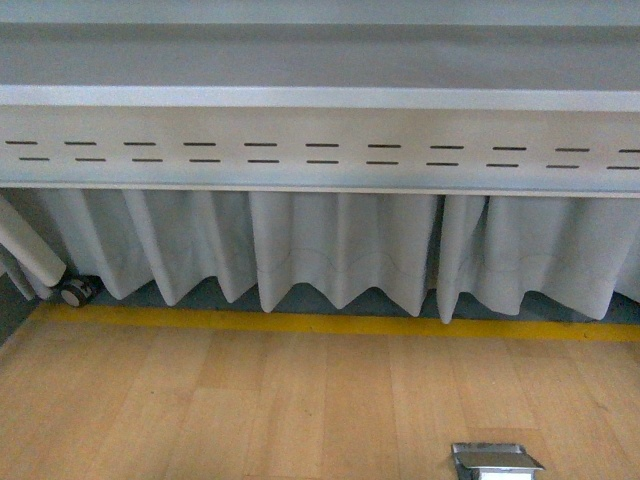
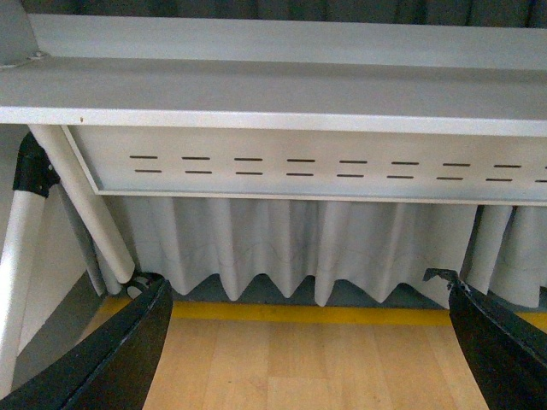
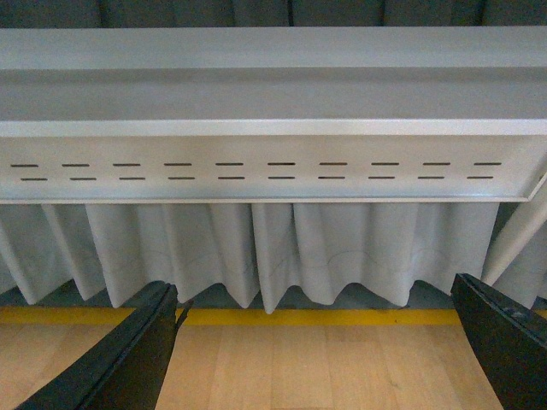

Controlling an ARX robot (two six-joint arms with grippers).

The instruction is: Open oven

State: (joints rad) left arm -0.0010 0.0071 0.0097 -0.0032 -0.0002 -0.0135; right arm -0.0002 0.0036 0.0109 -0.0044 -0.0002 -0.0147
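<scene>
grey table [image 1: 320, 98] – slotted, yellow floor stripe [image 1: 330, 323]

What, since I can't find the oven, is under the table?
Under the table: a pleated curtain, a yellow floor line, wooden floor. The curtain hides whatever lies behind it; no oven shows.

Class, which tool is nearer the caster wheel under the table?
Left, probably. The caster lies just beyond the left tool; from the right tool it is out of view.
</scene>
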